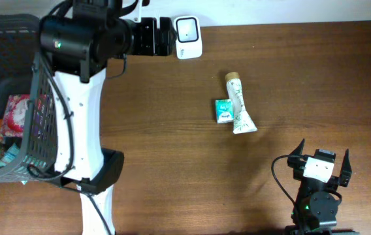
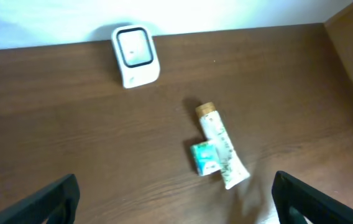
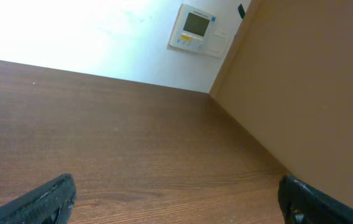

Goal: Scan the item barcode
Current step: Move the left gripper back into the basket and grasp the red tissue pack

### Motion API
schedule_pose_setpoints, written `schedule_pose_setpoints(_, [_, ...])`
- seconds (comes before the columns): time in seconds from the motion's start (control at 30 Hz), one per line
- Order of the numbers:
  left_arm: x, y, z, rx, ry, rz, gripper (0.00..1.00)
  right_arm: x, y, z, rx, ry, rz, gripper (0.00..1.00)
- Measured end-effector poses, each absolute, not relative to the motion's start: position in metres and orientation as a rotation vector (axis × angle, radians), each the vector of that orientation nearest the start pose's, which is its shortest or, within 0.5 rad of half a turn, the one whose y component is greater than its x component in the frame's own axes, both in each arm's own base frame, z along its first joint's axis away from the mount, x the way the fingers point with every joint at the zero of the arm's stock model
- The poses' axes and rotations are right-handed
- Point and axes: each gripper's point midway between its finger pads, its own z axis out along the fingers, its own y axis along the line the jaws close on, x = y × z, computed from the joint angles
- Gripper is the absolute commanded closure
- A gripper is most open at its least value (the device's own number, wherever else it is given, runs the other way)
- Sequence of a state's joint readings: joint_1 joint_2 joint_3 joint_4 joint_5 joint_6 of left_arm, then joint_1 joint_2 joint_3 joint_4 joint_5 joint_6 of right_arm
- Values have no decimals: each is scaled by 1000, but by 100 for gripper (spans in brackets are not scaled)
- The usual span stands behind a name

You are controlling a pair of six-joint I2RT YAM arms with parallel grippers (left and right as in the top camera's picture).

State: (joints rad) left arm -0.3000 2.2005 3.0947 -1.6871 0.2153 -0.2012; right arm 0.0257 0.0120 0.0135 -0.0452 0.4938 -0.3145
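The left gripper (image 2: 175,190) is spread wide, its two dark fingers (image 2: 51,200) at the bottom corners of its wrist view with only bare brown surface (image 2: 71,124) between them. It pinches nothing. In the overhead view it hangs at the far edge, with the white barcode scanner (image 1: 187,37) just beside it at 3 o'clock.

From the scanner, at about 5 o'clock and well apart, lies a pale printed tube (image 1: 240,104). Its tan cap (image 1: 232,76) points to 12 and its flat crimped end to between 5 and 6. A small teal packet (image 1: 223,110) lies against the tube's 9 o'clock side, touching it.

The right gripper (image 1: 321,156) is parked at 5 o'clock from the tube, near the front edge. Its jaws are also spread and empty. A grey basket (image 1: 36,130) holding more goods stands at the far 9 o'clock side.

Either the tube or the packet could be the item to scan, and I cannot tell which.

The tube looks light and soft-walled, so it would probably dent and slide under a hard squeeze. I would take it across the firmer part just below the cap, leaving the printed body uncovered.

The packet seems light, thin and probably slick, and is best pinched by its long edges. Since the two touch, closing on one is likely to nudge the other.
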Motion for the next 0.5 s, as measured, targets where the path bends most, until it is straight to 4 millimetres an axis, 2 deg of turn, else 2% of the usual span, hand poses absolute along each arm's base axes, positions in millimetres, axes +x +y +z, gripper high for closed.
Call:
schedule_pose_setpoints(0.1, [417,-151,380,179,2419,-380,1,228,-76,167,109,1641,-619,1])
schedule_pose_setpoints(0.23, [400,-114,385,92,2447,-236,1,228,-76,167,109,1641,-619,1])
schedule_pose_setpoints(0.3, [391,-78,398,-7,2424,-187,1,228,-76,167,109,1641,-619,1])
schedule_pose_setpoints(0.33, [384,-46,409,-103,2393,-147,1,228,-76,167,109,1641,-619,1])
schedule_pose_setpoints(0.4, [374,-1,424,-238,2339,-87,1,228,-76,167,109,1641,-619,1])
schedule_pose_setpoints(0.43, [367,31,431,-335,2304,-43,1,228,-76,167,109,1641,-619,1])
schedule_pose_setpoints(0.5, [355,81,435,-492,2263,34,1,228,-76,167,109,1641,-619,1])
